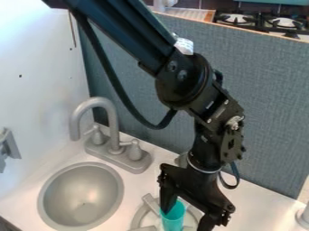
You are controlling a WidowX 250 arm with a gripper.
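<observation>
Right of the sink (80,198), here's the cup (172,222) at the burner (151,202), the pincer (186,220) wide open by its rim, gripping nothing. Looks like the grasp stage; next calls for careful centring before any squeeze.

From my camera's side, 1 round grey basin (82,198) lies in the white counter (138,185), 1 curved grey faucet (112,128) behind it, 1 round grey burner (138,218) right, 1 cylindrical teal cup (173,218) over the burner.
</observation>
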